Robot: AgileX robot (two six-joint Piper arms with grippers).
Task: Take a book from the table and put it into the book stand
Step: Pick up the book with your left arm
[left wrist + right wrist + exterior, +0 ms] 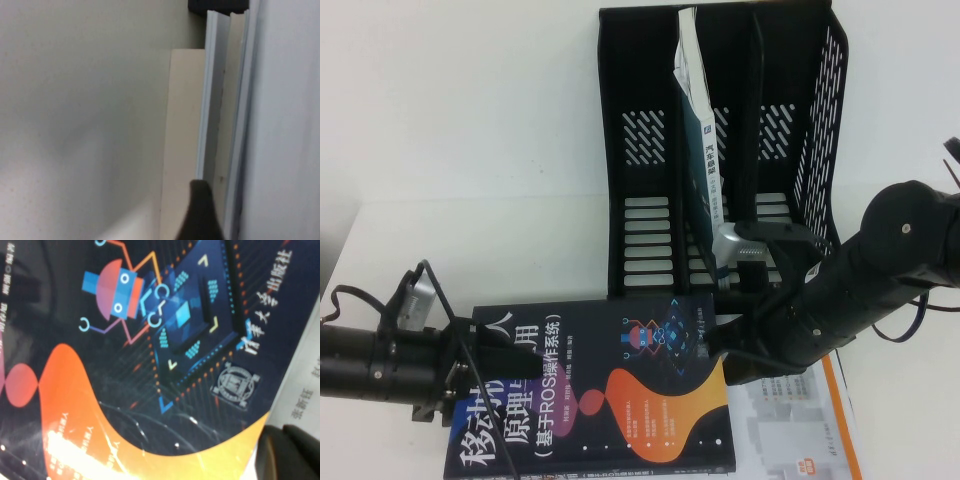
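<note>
The book lay flat on the table, at six o'clock from the stand. The left gripper straddled its nine o'clock edge, jaws wide; the right gripper touched its three o'clock edge, grip unclear. A shallow bite could let the thick book slip.

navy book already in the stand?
No. In the high view the navy book lies flat on the table in front of the book stand, between the two end effectors.
</note>
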